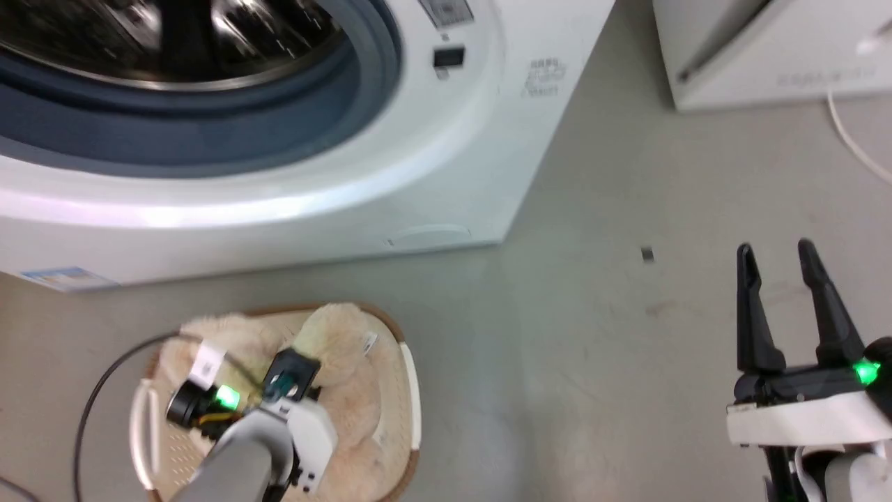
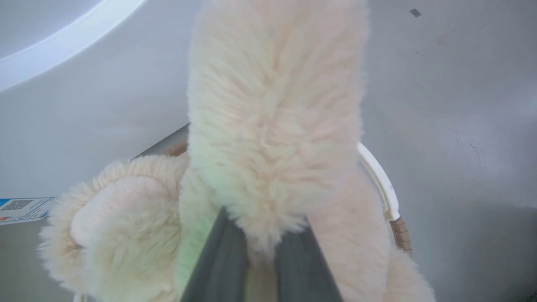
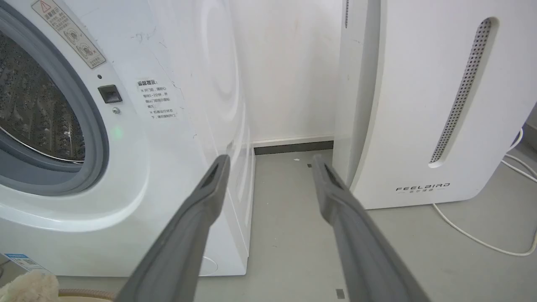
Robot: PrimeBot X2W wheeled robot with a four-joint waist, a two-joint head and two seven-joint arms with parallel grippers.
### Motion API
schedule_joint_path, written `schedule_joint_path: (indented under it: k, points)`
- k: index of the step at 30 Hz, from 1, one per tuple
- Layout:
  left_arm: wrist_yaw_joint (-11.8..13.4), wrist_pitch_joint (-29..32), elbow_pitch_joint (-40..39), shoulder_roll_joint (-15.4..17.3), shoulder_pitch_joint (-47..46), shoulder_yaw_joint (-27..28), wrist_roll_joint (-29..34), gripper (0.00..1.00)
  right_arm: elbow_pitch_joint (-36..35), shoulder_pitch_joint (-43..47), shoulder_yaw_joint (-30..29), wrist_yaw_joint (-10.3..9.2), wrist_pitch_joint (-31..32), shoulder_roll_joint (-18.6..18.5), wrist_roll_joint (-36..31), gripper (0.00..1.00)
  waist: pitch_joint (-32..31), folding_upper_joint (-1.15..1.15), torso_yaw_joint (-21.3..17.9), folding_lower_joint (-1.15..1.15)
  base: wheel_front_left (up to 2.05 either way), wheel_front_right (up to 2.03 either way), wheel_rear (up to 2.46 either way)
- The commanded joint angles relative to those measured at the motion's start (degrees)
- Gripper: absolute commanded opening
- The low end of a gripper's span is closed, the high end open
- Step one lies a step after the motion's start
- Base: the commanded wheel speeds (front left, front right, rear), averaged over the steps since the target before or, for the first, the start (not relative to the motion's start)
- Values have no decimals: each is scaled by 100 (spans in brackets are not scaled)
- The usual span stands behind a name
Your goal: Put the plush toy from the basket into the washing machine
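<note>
Left hand (image 2: 263, 241) is down in the basket (image 1: 403, 336), fingers pinched together on a shaggy limb of the toy (image 1: 345, 348), with fur bulging between them. The toy lies in the basket on the floor, just in front of the washer (image 1: 453, 139), whose porthole is open with nothing seen in the drum. Right hand (image 1: 775, 245) is well off to the right over the floor, fingers apart and holding nothing. My read on progress: the grasp looks made but the lift is not yet done, so the carry up to the porthole and the drop-in are both left. The left wrist view gives the grip close up, with the limb running up between the fingers, a rounded paw or ear to its left and the basket handle to its right. The head view hides those fingertips behind the wrist but gives the basket-to-washer layout. The right wrist view adds warning stickers, the FEELBIRD appliance (image 3: 419, 126) and a white cable.
</note>
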Motion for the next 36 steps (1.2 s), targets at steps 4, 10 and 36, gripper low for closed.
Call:
schedule_joint_path:
  k: [4, 10, 36]
  points:
    - [202, -29, -778, 159, 554, 293, -80, 0, 72, 195, -8, -5, -27, -3, -60, 100, -696, 0, 283, 1, 0, 0, 0]
    - [391, -30, -1928, 232, 1192, 650, 24, 0, 134, 358, 3, -5, -27, -3, -68, 100, -1051, 0, 418, 1, 0, 0, 0]
    - [647, -30, -5473, 820, 607, 2304, 755, 0, -201, 150, 48, -5, -27, -3, 56, 100, -45, 0, 100, 1, 0, 0, 0]
